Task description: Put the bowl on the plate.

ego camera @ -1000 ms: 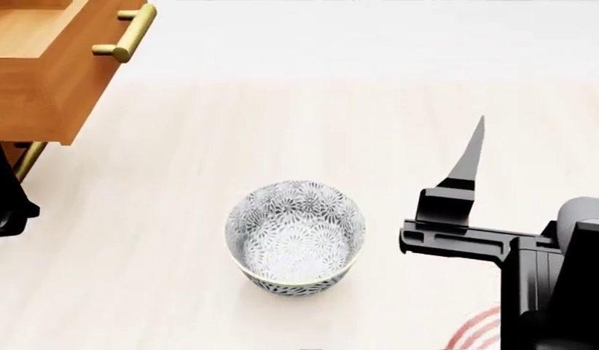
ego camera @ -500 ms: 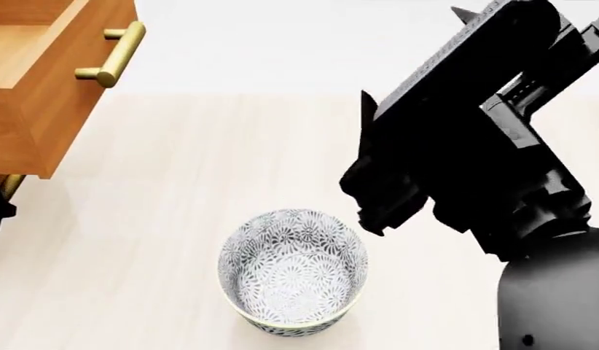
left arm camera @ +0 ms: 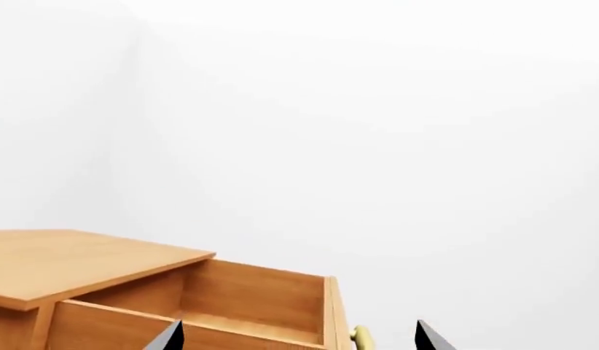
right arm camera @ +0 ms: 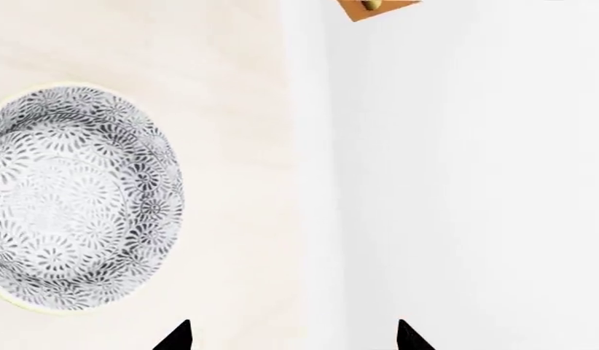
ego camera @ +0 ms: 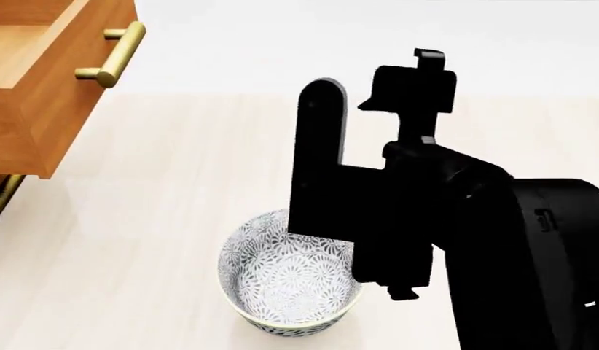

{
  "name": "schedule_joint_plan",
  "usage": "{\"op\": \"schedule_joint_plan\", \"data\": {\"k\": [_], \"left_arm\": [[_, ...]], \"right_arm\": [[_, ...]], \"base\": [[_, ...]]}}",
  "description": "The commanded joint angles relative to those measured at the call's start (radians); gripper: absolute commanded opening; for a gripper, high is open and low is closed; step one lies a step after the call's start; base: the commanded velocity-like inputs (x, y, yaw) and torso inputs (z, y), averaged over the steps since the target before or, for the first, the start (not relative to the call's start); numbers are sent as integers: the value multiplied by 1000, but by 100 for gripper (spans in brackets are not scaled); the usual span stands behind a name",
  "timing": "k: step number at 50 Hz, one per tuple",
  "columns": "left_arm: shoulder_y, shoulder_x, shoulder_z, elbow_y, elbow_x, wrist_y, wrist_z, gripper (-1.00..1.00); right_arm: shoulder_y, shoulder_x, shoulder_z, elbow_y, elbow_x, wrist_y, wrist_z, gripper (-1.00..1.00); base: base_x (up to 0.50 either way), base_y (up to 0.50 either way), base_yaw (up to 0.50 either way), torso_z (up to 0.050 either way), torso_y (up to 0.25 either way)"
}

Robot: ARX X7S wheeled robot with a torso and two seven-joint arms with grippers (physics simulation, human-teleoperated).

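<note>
The bowl (ego camera: pixel 275 288) stands upright and empty on the pale wooden table, white with a dense grey-black floral pattern. In the head view my black right arm (ego camera: pixel 406 219) hangs over it and hides its right rim. The right wrist view sees the bowl (right arm camera: pixel 81 197) at a slant, at its left edge. The right gripper (right arm camera: pixel 291 339) is open above bare table beside the bowl, holding nothing. The left gripper (left arm camera: pixel 299 340) is open too, facing the open drawer (left arm camera: pixel 251 299). The plate is out of view.
A wooden cabinet with its drawer (ego camera: pixel 42 80) pulled out and a brass handle (ego camera: pixel 110 55) stands at the table's back left. A white wall lies behind the table's far edge (right arm camera: pixel 290 146).
My right arm has swung up and left over the bowl and now covers its right rim in the head view. The bowl has stayed where it was.
</note>
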Motion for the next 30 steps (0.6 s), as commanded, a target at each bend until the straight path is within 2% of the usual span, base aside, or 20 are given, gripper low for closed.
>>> {"op": "schedule_joint_plan", "data": {"k": [1,10,30], "left_arm": [[13,-7,2,-6,-7,15,3,100],[16,-13,0,-13,-8,20,0,100],[24,-21,6,-12,-13,28,-9,100]], "right_arm": [[43,2,-133,76,-29,-70,-91,100],[45,-13,-230,209,-95,-161,-62,100],[-32,-99,-199,245,-5,-207,1,100]], "base": [[0,0,0,0,0],[0,0,0,0,0],[0,0,0,0,0]]}}
